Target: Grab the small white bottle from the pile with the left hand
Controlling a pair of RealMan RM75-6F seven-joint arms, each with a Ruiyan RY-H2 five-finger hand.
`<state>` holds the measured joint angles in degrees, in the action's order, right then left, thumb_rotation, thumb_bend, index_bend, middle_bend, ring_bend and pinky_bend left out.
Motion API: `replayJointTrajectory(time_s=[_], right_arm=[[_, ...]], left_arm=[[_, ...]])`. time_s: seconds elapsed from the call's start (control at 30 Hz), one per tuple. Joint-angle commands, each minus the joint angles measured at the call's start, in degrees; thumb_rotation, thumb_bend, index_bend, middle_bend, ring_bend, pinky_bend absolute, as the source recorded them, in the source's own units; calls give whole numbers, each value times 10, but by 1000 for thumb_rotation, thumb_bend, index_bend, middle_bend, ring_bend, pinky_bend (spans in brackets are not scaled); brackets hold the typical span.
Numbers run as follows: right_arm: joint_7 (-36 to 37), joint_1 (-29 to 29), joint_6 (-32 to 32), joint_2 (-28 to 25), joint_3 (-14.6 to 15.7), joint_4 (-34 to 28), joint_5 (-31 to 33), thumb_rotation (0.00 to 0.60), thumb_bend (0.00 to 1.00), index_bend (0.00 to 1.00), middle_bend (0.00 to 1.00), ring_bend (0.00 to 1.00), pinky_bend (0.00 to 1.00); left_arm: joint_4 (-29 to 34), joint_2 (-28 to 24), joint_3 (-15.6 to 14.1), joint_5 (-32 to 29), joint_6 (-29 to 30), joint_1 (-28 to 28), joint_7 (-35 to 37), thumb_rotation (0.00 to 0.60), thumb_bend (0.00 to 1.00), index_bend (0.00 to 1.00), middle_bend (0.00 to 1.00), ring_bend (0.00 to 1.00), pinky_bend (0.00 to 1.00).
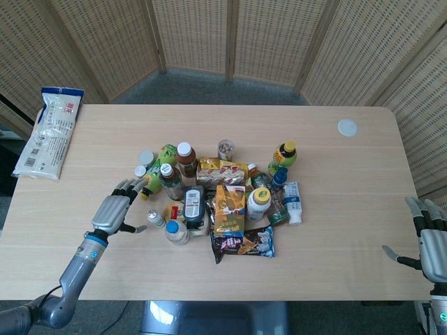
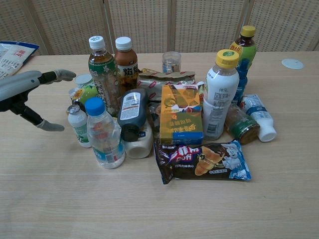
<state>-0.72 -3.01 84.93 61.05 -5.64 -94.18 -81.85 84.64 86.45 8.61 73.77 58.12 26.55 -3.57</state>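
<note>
The wooden table [image 1: 335, 209] carried a central pile of drinks and snacks, with a large white snack bag [image 1: 49, 132] lying well apart at its far left corner. Within the pile, a white bottle with a yellow cap [image 2: 219, 94] stood upright beside an orange carton [image 2: 182, 115], and a dark croissant packet [image 2: 204, 160] lay flat in front of both. A clear water bottle with a blue cap [image 2: 103, 134] stood at the pile's near left edge. The left hand [image 1: 115, 209] hovered over the table just left of the pile, fingers extended and spread, thumb held apart, holding nothing. The right hand [image 1: 434, 243] hovered at the table's right edge, well apart from the pile, likewise spread and holding nothing. The small white bottle [image 2: 79, 126], silver-capped, stood upright at the pile's left edge, touching the water bottle and just beside the left thumb; no contact with the hand was visible. A small white disc [image 1: 347, 127] lay alone near the far right corner.
</note>
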Motion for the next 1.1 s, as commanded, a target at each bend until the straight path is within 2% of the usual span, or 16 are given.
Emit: replayJointTrajectory(time_s=[0.03,0.4,0.5,0.57,0.6,0.67,0.77,0.87,1.1], right_arm=[[0,0,0,0,0,0,0,509,0,0,0,0,0],[5,0,-1,-1,-1,2,2,514,0,0,0,0,0],[7,0,-1,-2,-1,3,2,514,0,0,0,0,0],[9,0,0,-2,-2,4,2,515,0,0,0,0,0],[10,0,0,-2,-2,4,2,515,0,0,0,0,0],[11,0,0,-3,-2,4,1,515,0,0,0,0,0],[12,1,2,-3,-2,3,2,512,0,0,0,0,0],[11,1,1,-3,-3,2,4,514,0,0,0,0,0],[9,0,0,-2,-2,3,2,515,0,0,0,0,0]], left_arm=[[-2,6,-2,-8,-8,6,-5,600,0,8,0,0,0],[-18,38,-8,-25,-18,23,-21,600,0,32,0,0,0],[-24,49,-5,-35,-10,23,-32,600,0,81,23,0,27],[-28,56,-4,-40,-3,23,-42,600,0,156,153,76,181],[-33,62,-3,-42,4,22,-48,600,0,207,243,153,275],[-40,73,-3,-43,16,21,-57,600,0,363,454,369,463],[-52,90,-2,-39,39,17,-63,600,0,563,683,590,634],[-65,101,0,-35,55,14,-67,600,0,665,791,698,717],[-66,97,4,-27,75,9,-60,600,0,771,896,794,766]])
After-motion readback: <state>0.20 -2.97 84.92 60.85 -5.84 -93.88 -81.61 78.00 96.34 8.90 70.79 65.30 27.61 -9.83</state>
